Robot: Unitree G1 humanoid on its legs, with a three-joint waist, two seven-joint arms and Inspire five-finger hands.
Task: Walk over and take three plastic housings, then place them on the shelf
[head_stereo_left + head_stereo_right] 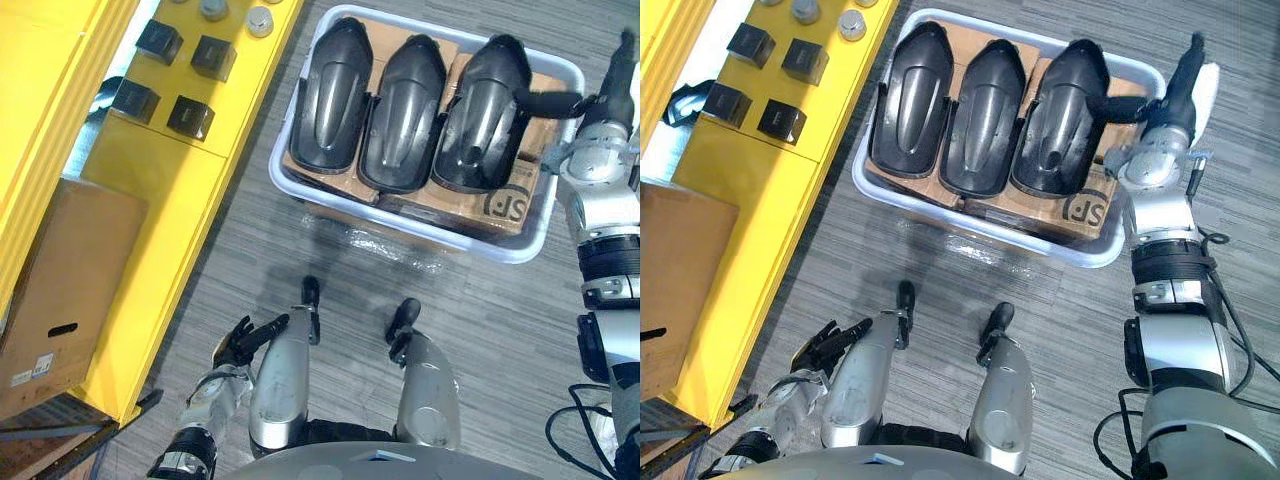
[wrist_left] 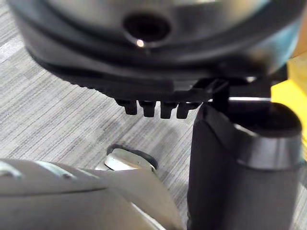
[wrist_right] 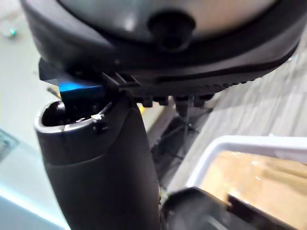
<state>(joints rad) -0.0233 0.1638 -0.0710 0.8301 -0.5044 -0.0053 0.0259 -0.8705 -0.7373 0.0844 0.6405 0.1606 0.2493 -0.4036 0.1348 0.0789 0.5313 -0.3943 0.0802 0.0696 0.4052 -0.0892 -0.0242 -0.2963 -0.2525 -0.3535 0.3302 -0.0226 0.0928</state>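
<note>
Three plastic housings [image 1: 405,110] are lying side by side in a white bin [image 1: 520,250] at twelve o'clock. The right hand [image 1: 1170,105] is hovering at its three o'clock rim, fingers straight, thumb over the nearest one, likely readying a grasp. The left hand [image 1: 245,340] is hanging at seven o'clock, fingers loose.

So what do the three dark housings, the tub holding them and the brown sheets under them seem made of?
The three housings look like moulded black plastic, glossy: light streaks run along their curved backs. The tub seems pale, smooth plastic with a rounded rim. The sheets look like matt brown cardboard with dark print, probably flattened boxes.
</note>
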